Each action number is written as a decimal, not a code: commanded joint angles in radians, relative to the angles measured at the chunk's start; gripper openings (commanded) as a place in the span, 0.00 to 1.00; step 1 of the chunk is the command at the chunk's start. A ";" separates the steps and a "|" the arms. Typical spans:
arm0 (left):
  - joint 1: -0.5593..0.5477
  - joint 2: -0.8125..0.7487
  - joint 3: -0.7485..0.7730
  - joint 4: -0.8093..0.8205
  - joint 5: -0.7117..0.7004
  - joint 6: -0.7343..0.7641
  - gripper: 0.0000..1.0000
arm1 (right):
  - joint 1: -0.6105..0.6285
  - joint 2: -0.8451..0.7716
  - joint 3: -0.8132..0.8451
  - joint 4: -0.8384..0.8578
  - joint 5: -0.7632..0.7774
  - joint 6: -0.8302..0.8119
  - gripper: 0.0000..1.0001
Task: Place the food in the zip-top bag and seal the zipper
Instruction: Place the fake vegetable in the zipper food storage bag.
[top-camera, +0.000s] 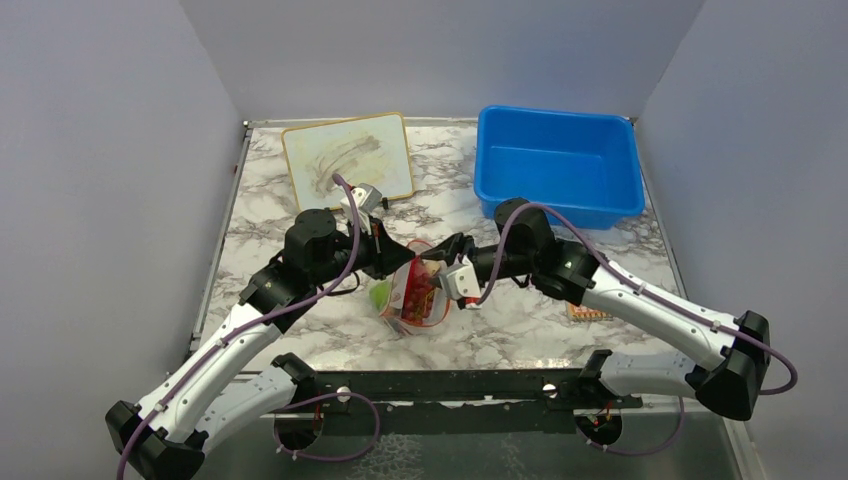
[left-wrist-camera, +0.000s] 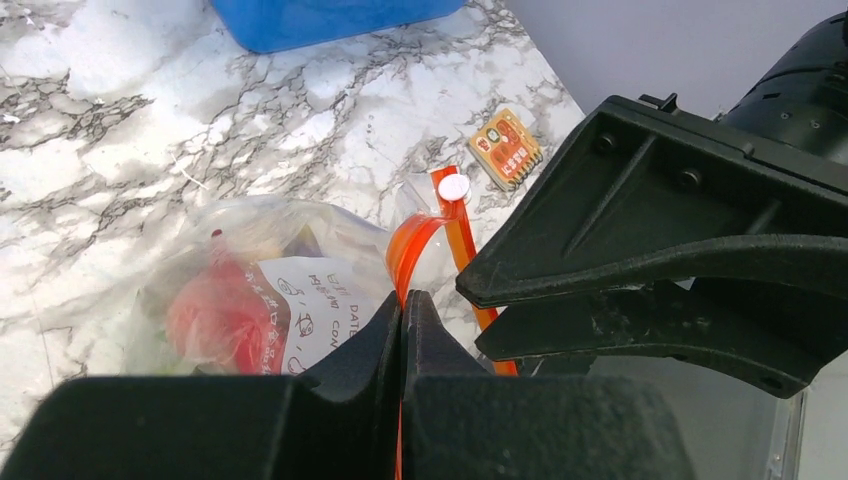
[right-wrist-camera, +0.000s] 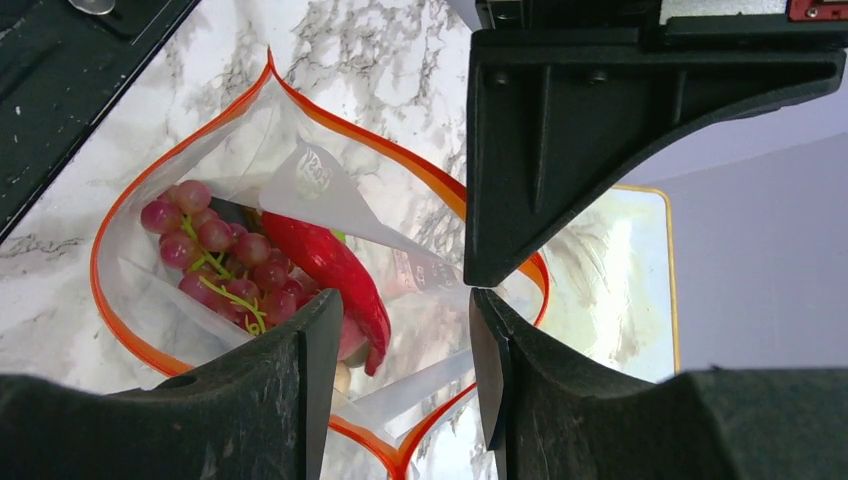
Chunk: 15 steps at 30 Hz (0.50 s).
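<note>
Left gripper (left-wrist-camera: 402, 305) pinched tight on zipper (left-wrist-camera: 412, 245), orange-red strip running up between pressed-together fingers. Right gripper (right-wrist-camera: 405, 308) spread, nothing between fingers, hanging right over gaping mouth of zip-top bag (top-camera: 418, 292). Bag sits mid marble table (top-camera: 500, 335), between both arms, zipper not sealed. Inside, seen from right wrist view: grape bunch (right-wrist-camera: 215, 250) and red chili (right-wrist-camera: 325, 262). Green lime (top-camera: 380, 295) at bag's left edge, can't tell if in or out. Blue bin (top-camera: 555, 165) at back right. Orange card (left-wrist-camera: 507, 148) well apart from bag.

orange-red zipper (left-wrist-camera: 462, 240), marbled table (top-camera: 500, 340)
</note>
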 joint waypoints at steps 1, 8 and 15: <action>-0.004 -0.026 0.006 0.079 0.020 0.037 0.00 | -0.012 0.020 0.077 -0.068 0.060 0.039 0.50; -0.003 -0.028 0.008 0.013 0.006 0.093 0.00 | -0.132 0.011 0.141 -0.188 -0.015 0.004 0.50; -0.003 -0.023 0.011 0.001 0.007 0.104 0.00 | -0.192 -0.022 0.131 -0.301 0.021 -0.066 0.51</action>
